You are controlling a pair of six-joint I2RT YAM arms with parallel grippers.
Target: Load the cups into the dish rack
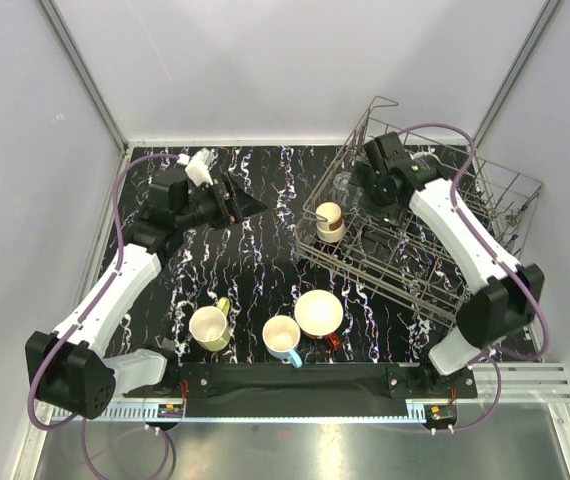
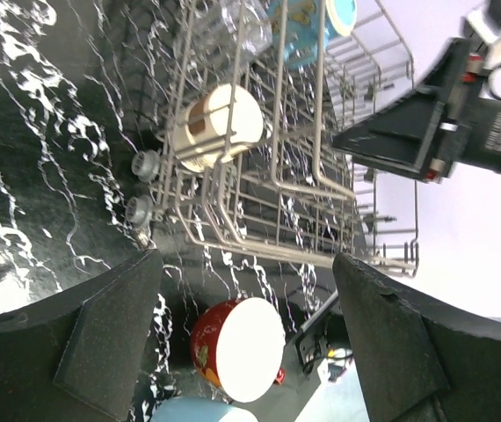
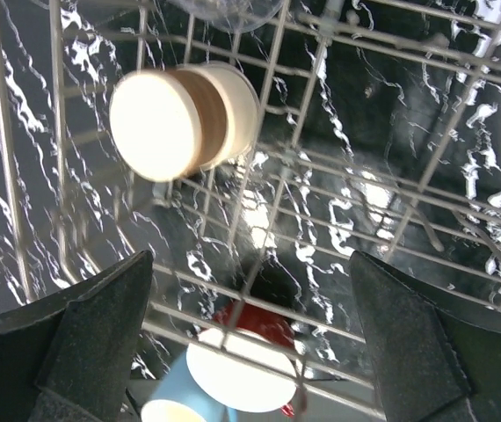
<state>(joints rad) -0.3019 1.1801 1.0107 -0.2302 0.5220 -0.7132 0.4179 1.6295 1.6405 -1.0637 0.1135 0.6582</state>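
Hands empty: right hand (image 3: 250,264) wide open over dish rack (image 1: 495,200), left hand (image 2: 249,262) open.

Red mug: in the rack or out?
Out. The red mug stands mouth-up on the table, outside the dish rack at its near edge, next to the light-blue mug.

This is a robot test cell in a lab. Plain white panels (image 1: 265,70) held in aluminium struts (image 1: 85,75) wall in three sides of a desk (image 1: 255,260) covered in a black marble-pattern sheet. Two robot arms (image 1: 115,290) are bolted to a metal rail (image 1: 535,380) at its near edge, with purple cables (image 1: 115,215) looping along them. The only household things are a wire dish rack (image 1: 495,215) and a few cups (image 1: 210,328), laid out like props on the desk.
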